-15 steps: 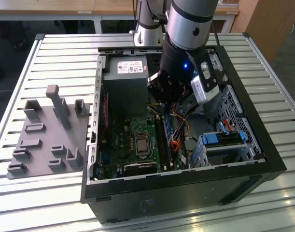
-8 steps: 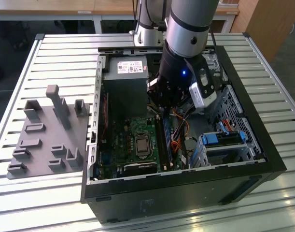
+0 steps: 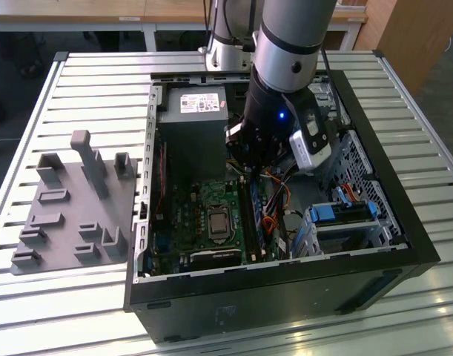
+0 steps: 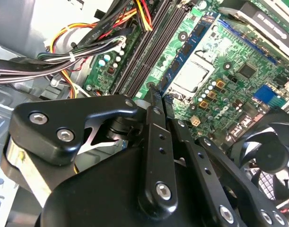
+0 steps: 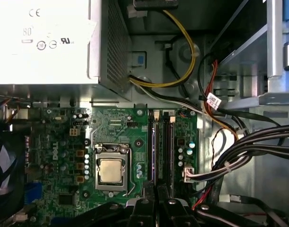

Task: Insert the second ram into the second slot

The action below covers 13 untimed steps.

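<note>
The black tool, fingers together, sat at the thin blue circuit-board stick; it needed straight, even pressure!

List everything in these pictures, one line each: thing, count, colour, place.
Computer case: one, black, on the slatted table.
Fixture plate: one, grey, at the exterior view's left.
Power supply: one, grey, inside the case.
Motherboard: one, green, on the case floor.
Ram stick: one discernible, blue, in a slot beside the processor socket.
Drive-bay clips: count unclear, blue, toward the exterior view's right.
Cables: many, black, yellow, red, beside the motherboard.
Arm: one, silver and black, above the case.
Gripper: one, black, over the ram slots.
</note>
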Each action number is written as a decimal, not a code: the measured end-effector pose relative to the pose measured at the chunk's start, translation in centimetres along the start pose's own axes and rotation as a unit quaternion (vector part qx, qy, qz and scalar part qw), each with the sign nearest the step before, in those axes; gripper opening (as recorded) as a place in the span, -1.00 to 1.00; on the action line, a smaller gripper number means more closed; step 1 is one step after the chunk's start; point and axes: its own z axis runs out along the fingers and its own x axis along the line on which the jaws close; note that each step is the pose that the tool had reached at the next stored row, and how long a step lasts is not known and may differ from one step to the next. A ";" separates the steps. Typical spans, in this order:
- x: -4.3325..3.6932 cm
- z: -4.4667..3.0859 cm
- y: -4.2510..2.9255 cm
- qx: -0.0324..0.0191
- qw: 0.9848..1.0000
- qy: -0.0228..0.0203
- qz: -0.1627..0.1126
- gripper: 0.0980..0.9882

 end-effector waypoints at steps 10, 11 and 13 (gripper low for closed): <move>-0.13 1.80 -0.04 -0.001 1.000 0.000 0.021 -0.91; -0.14 1.98 -0.05 -0.001 1.000 -0.001 0.021 -0.91; -0.17 2.36 -0.06 -0.002 1.000 -0.001 0.021 -0.91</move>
